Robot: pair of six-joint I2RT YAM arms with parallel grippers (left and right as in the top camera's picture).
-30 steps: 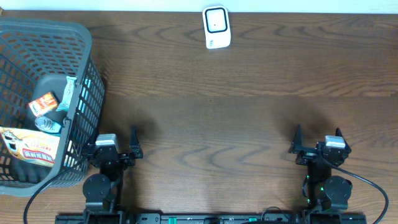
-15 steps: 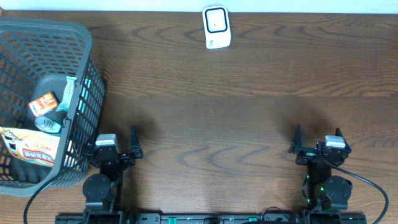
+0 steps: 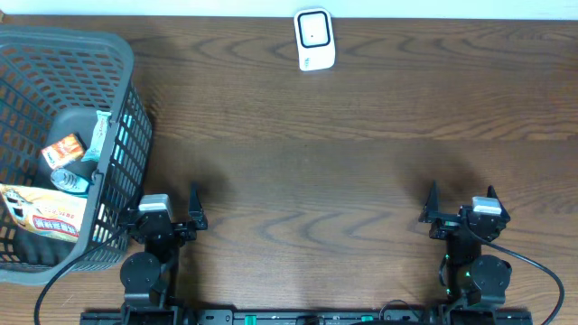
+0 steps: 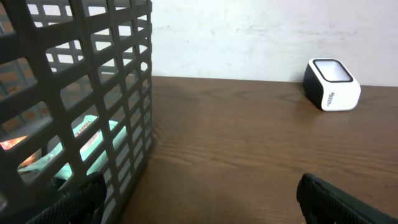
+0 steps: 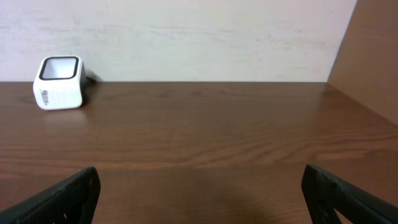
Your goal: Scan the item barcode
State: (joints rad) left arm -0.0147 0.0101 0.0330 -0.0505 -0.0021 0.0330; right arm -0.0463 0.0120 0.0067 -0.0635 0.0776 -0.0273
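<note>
The white barcode scanner (image 3: 314, 39) with a dark window stands at the table's far edge; it also shows in the left wrist view (image 4: 331, 84) and the right wrist view (image 5: 59, 82). The items lie in the grey basket (image 3: 126, 63) at the left: a small orange packet (image 3: 63, 149), a teal and white bar (image 3: 97, 135) and a large orange and white bag (image 3: 45, 215). No barcode shows. My left gripper (image 3: 165, 203) is open beside the basket's near right corner, holding nothing. My right gripper (image 3: 461, 194) is open at the near right, also holding nothing.
The basket wall (image 4: 93, 93) fills the left half of the left wrist view, close to my left finger (image 4: 74, 202). A light wall runs behind the table's far edge. Bare brown wood (image 3: 307, 162) lies between the grippers and the scanner.
</note>
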